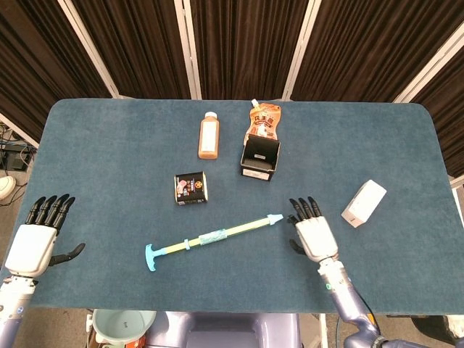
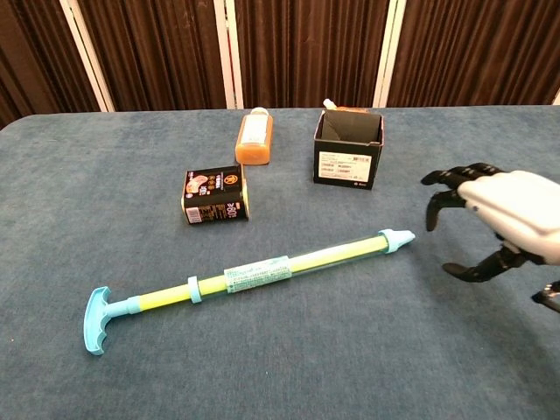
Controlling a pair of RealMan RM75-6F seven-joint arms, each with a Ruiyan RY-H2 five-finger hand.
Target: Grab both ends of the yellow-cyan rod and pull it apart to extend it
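Rod point(image 1: 214, 235) flat on table point(image 1: 109, 152), nothing grabbed or pulled yet. Right hand point(image 1: 312, 232) empty, fingers spread, near cyan tip; left hand point(image 1: 35, 243) spread too, well apart from handle.

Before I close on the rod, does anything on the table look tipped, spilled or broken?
Nothing spilled or broken. The orange bottle lies on its side and the black tin lies flat, both dry. The rod is intact, lying diagonally, untouched by the right hand.
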